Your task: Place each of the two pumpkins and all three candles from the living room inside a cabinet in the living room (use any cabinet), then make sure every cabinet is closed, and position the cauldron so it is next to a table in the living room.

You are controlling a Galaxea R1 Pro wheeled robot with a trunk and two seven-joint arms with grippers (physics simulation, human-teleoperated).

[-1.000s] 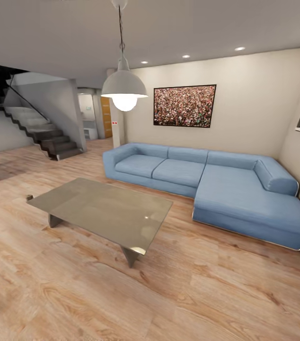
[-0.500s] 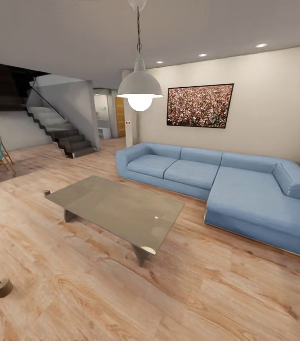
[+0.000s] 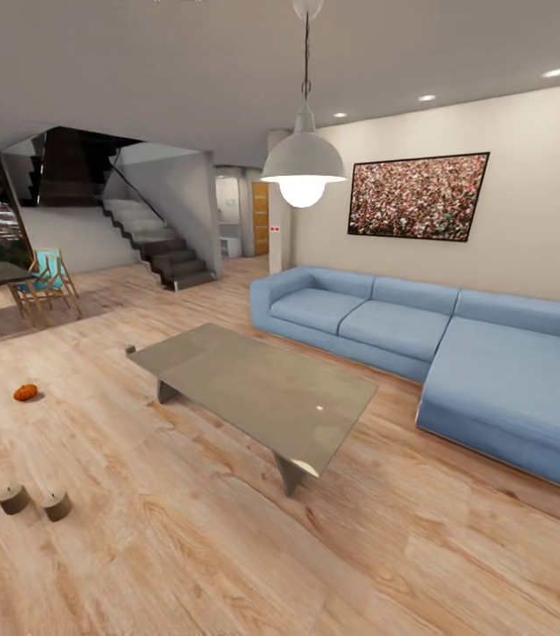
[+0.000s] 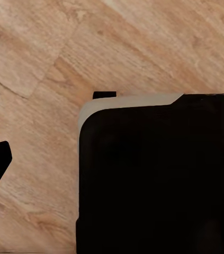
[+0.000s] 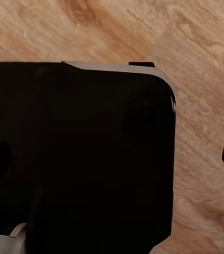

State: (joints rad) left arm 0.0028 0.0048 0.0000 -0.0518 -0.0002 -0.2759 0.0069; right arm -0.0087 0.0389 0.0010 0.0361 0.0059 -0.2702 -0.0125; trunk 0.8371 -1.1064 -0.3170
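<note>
Closest to you, both wrist cameras look straight down at the wood-plank floor (image 4: 32, 63), each with a large black part of the robot's own body blocking much of the frame. A dark sliver sits at the edge of each wrist view, but you cannot tell from it whether either set of jaws is released or clenched, and nothing appears to be held.

In the head view, two candles (image 3: 34, 502) stand on the floor at near left, just beside each other but apart: short tan stubs, upright. Farther back on the left lies one pumpkin (image 3: 25, 392), small and orange, alone on the planks and well apart from the candles. These items sit loose on open floor, so each will probably need a low reach to collect.

In the middle distance stands a low glass-topped coffee table (image 3: 253, 393). A tiny dark object rests on the floor near its far left corner, too small to identify. Right of the table runs a blue sofa (image 3: 457, 353), with a framed picture (image 3: 417, 196) on the wall above and a pendant lamp (image 3: 303, 168) hanging in front.

Farthest away are a folding chair (image 3: 48, 281), a dark staircase (image 3: 158, 243) and a doorway.
</note>
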